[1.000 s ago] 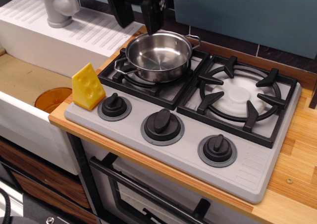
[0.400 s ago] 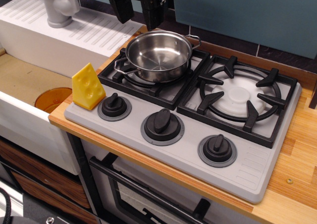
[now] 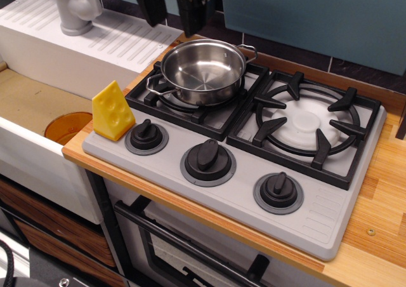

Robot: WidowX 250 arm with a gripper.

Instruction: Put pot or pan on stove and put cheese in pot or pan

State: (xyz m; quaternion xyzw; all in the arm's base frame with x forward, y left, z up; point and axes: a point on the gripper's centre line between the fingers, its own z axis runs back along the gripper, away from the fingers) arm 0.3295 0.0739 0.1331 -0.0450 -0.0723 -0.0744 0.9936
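The shiny steel pan (image 3: 203,71) with two wire loop handles sits on the left burner grate of the grey stove (image 3: 330,217). It holds nothing. The yellow cheese wedge (image 3: 112,111) stands upright at the stove's front left corner, beside the leftmost black knob (image 3: 146,135). My black gripper (image 3: 171,11) is open and empty at the top of the view, above and behind the pan's far rim. Its two fingers point down, apart from the pan.
A white sink with a tan basin (image 3: 32,103) lies left of the counter, with an orange disc (image 3: 66,127) in it and a grey faucet (image 3: 73,7) behind. The right burner (image 3: 307,122) is bare. Wooden counter (image 3: 380,185) runs along the right.
My gripper has risen and shifted slightly left, away from the pan's far rim. The pan and cheese have not moved.
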